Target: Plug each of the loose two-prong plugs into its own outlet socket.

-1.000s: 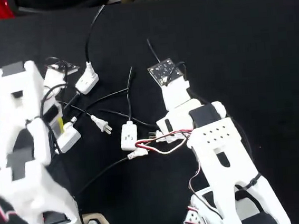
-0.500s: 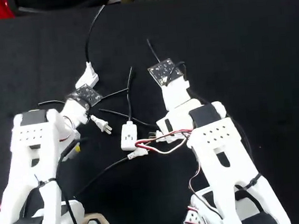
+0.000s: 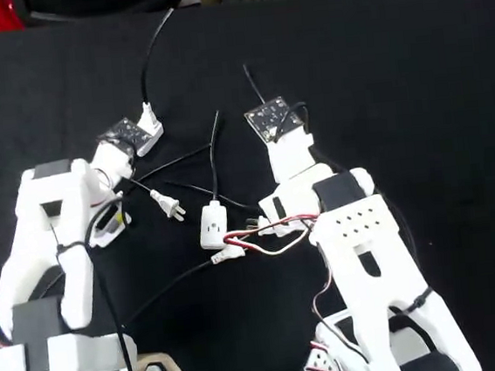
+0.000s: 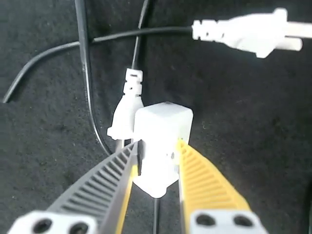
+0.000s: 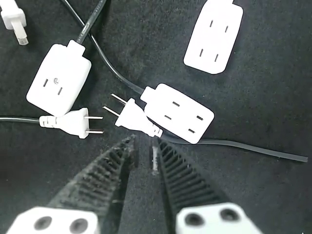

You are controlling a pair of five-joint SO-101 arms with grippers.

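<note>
About to clamp a white boxy plastic outlet socket (image 4: 163, 131) toward the left of the black table (image 3: 414, 90), the left gripper (image 4: 157, 151) seems set to steady it for plugging, while the right gripper (image 5: 141, 146), jaws nearly shut and empty, hovers near a loose white two-prong plug (image 5: 134, 118) as if lining up a grasp

left gripper (image 4: 157, 146) — fingers part open | right gripper (image 5: 144, 145) — fingers slightly apart, angled down
</note>
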